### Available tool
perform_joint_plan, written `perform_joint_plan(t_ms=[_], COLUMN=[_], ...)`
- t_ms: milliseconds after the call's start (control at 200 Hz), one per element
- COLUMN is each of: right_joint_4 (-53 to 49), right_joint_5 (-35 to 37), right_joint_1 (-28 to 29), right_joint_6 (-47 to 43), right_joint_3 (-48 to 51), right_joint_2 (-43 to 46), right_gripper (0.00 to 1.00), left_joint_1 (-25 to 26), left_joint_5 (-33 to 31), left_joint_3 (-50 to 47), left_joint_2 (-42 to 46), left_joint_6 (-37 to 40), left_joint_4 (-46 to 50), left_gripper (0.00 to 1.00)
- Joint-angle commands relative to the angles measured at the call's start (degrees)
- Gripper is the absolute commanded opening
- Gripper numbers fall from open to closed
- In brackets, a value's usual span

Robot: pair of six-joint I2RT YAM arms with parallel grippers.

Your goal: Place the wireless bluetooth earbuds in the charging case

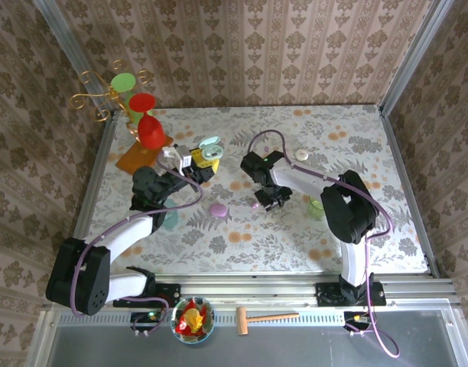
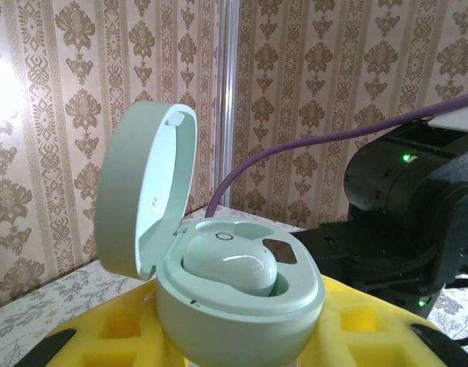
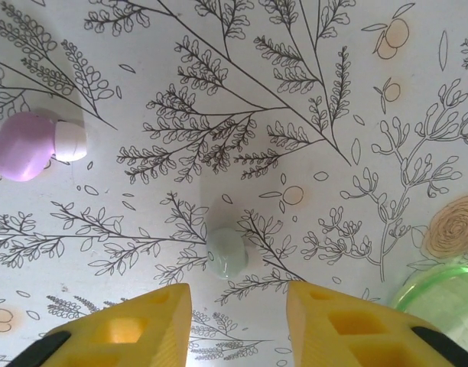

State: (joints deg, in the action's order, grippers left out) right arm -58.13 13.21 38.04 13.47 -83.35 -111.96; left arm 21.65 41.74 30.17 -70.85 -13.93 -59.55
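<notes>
The right gripper [image 3: 238, 297], its yellow fingers parted and empty, hung over a glossy pale earbud [image 3: 226, 252] on the floral counter [image 3: 295, 115]. A rounded lilac earbud [image 3: 24, 145] lay to its left. The left gripper [image 2: 234, 340] clasped the smooth, egg-shaped mint charging case [image 2: 242, 313], lid open.

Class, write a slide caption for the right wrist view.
Right gripper open, aimed at a pale mint earbud on the floral table; lilac earbud lies apart.
</notes>
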Motion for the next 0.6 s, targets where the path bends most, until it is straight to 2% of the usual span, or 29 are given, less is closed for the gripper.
perform_joint_plan(t_ms=[0,235,595], right_joint_4=[-5.3,-7.0,-7.1], right_joint_5=[6.0,8.3,10.9], right_joint_1=[1.5,3.4,4.9], right_joint_6=[0.8,2.6,3.3], right_joint_3=[-2.2,-3.8,-4.7], right_joint_2=[-2.5,-6.1,-9.4], right_gripper=[0.35,0.31,0.27], left_joint_1=[0.0,-1.9,-2.1], left_joint_5=[-0.6,-1.4,-1.8], left_joint_3=[0.0,-1.0,-1.1], left_joint_2=[2.4,3.8,3.4], left_joint_6=[1.6,1.0,1.1], left_joint_4=[-0.8,0.8,0.6], left_gripper=[0.30,0.30,0.30])
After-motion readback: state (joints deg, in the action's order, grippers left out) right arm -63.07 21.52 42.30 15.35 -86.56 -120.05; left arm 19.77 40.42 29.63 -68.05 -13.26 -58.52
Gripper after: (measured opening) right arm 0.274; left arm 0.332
